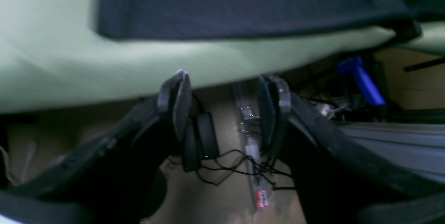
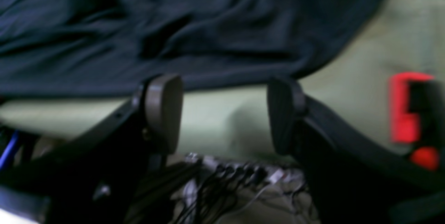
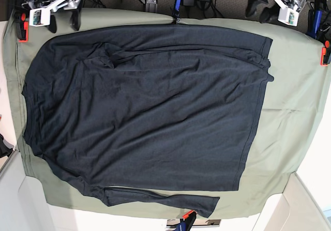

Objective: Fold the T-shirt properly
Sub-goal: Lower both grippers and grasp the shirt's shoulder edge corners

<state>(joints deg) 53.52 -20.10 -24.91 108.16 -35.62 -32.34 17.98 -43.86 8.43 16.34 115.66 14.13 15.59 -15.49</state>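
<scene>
Shirt [image 3: 145, 112] spread flat (wrinkled, dark navy) on green cloth [image 3: 289, 117].
Left gripper [image 1: 226, 109] and right gripper [image 2: 224, 113]: jaws spread, holding nothing, at frame's top corners.

Base view is bright and even, lit from above it seems, with soft shadows only in the T-shirt [image 3: 145, 112] wrinkles. Both wrist views are dim and smeared: the right end effector [image 2: 224, 113] is soft-edged, the olive-green cloth [image 1: 52, 43] glows washed-out, and floor cables blur, possibly from motion.
</scene>
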